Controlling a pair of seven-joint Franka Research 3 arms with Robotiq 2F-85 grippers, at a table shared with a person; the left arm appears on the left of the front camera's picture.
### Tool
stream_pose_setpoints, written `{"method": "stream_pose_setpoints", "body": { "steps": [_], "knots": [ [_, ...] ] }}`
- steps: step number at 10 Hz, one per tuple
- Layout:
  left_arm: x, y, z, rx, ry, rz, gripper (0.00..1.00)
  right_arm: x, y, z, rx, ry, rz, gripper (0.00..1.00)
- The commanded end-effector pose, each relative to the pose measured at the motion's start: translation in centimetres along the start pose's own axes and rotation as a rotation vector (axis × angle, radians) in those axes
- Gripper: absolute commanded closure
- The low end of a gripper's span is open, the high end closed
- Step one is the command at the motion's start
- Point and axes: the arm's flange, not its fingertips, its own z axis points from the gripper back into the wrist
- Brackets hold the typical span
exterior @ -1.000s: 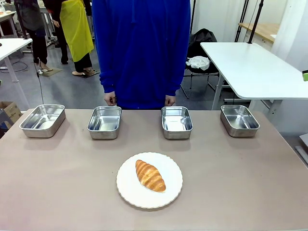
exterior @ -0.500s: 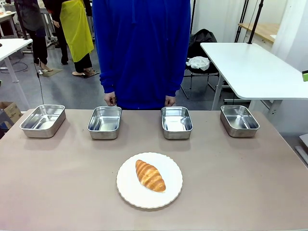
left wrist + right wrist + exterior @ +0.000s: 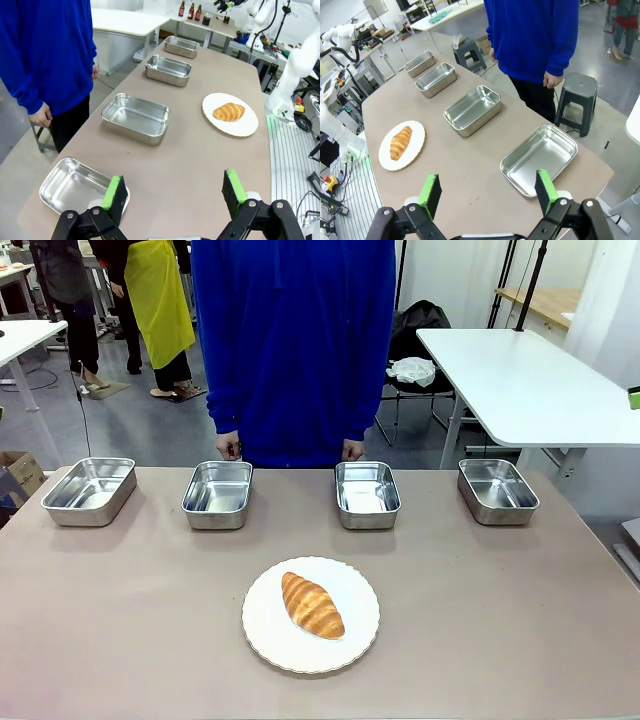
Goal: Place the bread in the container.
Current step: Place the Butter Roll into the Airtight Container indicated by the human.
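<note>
The bread point(image 3: 312, 605) lies in the middle of a white scalloped plate point(image 3: 268, 645) on the near half of the worktop point(image 3: 480, 620), and nothing is touching it. Along the far edge stand four steel pans point(image 3: 85, 515) point(image 3: 213, 519) point(image 3: 366, 519) point(image 3: 497, 515), all empty. I cannot tell which one is meant as the container. Both wrist views show the left jaws and the right jaws standing wide apart, holding nothing, well back from the plate.

As I see it, the step in hand is the reach and pick-up. It would go best with the wrist turned so the pads close across the croissant's thick middle, squarely against its sides. The squeeze should be gentle, since the crust looks likely to crush. A straight lift should clear the plate's rim before carrying it off.

Its long axis runs on a slant. One tapered tip points toward the far left, roughly at the second pan from the left. The other points to the near right.
</note>
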Motion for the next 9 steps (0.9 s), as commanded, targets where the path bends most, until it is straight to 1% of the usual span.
{"method": "stream_pose_setpoints", "body": {
  "steps": [1,9],
  "knots": [
    [0.1,-0.24,0.14,0.0,-0.004,-0.014,0.0,0.19,0.13,0.0,0.003,-0.004,0.006,0.0],
    [0.1,-0.24,0.14,0.0,-0.004,-0.014,0.0,0.19,0.13,0.0,0.003,-0.004,0.006,0.0]
  ]
}}
